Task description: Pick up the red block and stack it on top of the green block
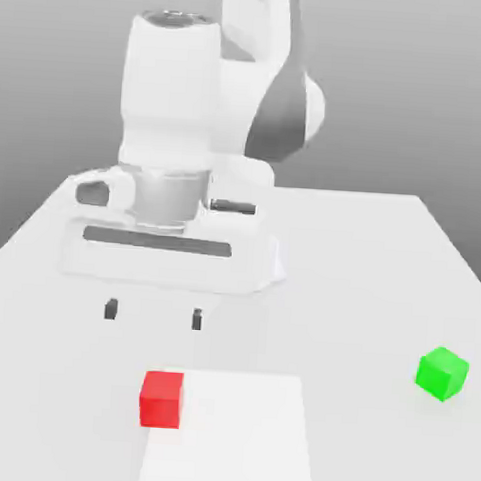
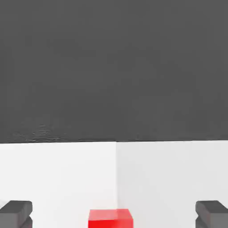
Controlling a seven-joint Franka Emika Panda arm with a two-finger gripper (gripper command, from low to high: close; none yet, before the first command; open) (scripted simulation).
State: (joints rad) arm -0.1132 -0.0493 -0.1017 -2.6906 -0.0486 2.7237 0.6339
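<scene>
Green block in ext. view

— Where do you find the small matte red cube on the flat white table?

— You see it near the front, toward the exterior view's left, resting on the table at the edge of a paler square patch; the two-finger gripper hangs above and behind it, jaws wide apart, not touching it.

— And the small matte green cube?

— Well apart, at the exterior view's right, slightly farther back.
</scene>
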